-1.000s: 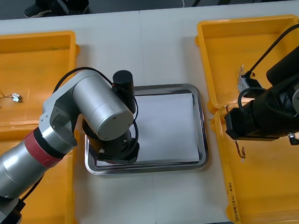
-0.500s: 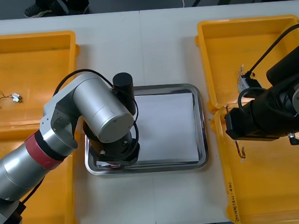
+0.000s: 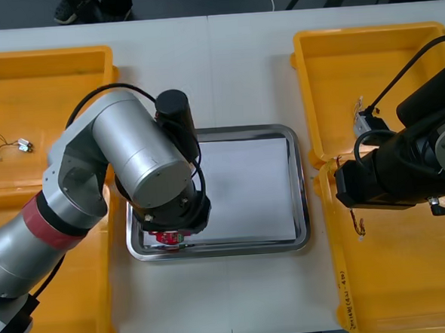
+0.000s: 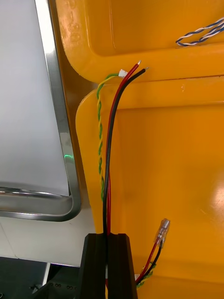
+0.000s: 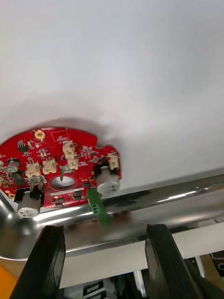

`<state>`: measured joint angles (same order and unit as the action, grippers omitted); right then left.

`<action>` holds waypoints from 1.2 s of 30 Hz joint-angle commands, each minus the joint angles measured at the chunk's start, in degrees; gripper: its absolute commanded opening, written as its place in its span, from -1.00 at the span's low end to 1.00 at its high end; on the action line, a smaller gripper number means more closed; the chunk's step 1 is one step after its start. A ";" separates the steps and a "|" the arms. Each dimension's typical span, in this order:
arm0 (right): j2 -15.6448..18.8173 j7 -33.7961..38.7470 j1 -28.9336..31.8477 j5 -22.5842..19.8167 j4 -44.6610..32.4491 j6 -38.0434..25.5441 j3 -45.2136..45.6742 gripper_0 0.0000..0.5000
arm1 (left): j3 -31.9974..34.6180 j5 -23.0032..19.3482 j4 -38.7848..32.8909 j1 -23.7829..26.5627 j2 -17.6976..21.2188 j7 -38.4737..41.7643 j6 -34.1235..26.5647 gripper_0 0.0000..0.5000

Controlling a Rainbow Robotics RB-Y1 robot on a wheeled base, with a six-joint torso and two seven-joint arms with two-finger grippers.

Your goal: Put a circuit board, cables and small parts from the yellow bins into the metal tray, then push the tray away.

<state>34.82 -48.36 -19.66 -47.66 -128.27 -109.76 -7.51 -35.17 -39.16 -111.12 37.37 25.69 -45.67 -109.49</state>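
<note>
A round red circuit board (image 5: 60, 163) lies in the near left corner of the metal tray (image 3: 304, 207), against its rim. My left gripper (image 5: 102, 229) hangs open just above the circuit board (image 3: 166, 236), its fingers (image 5: 46, 261) clear of it. Over the right-hand bins my right gripper (image 4: 107, 236) is shut on a bundle of cables (image 4: 108, 154): one red, one black, and a green and yellow twisted pair. The bundle's free ends reach past the fingers, across the rims of the two right bins. A short end of the cables (image 3: 357, 224) dangles below the right wrist.
Yellow bins stand at both sides: far left (image 3: 45, 109), far right (image 3: 367, 67), near right (image 3: 403, 276). A thin cable with a small metal part (image 3: 10, 145) lies in the far left bin. A twisted blue and white cable (image 4: 200, 35) lies in the far right bin.
My left gripper has opened and let go of the circuit board, which now lies beneath it in the tray's near left corner. The left arm has shifted slightly. The right arm has not moved.
</note>
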 commanded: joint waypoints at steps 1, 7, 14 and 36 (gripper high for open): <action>0.69 0.46 -1.26 -0.07 -0.32 -0.24 -0.40 -1.00 | 4.85 0.40 -7.71 -0.72 2.26 -5.48 -0.51 1.00; 0.69 -0.68 -1.96 -0.59 -0.40 -0.24 -0.49 -1.00 | 9.33 -0.21 -13.86 -0.89 6.04 -5.31 -0.51 1.00; 0.34 -7.01 -3.28 -1.65 -0.40 -0.24 -0.49 -1.00 | 15.66 -2.76 -16.50 -0.89 10.17 -5.39 -0.51 1.00; -0.89 -27.93 -11.28 -2.09 0.56 -0.24 -5.94 -1.00 | 35.52 -10.93 -9.56 -0.54 22.48 -9.79 -0.51 1.00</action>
<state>34.79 -72.36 -27.20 -50.35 -128.04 -109.76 -10.74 -2.57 -49.40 -122.01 37.33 45.20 -50.57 -109.59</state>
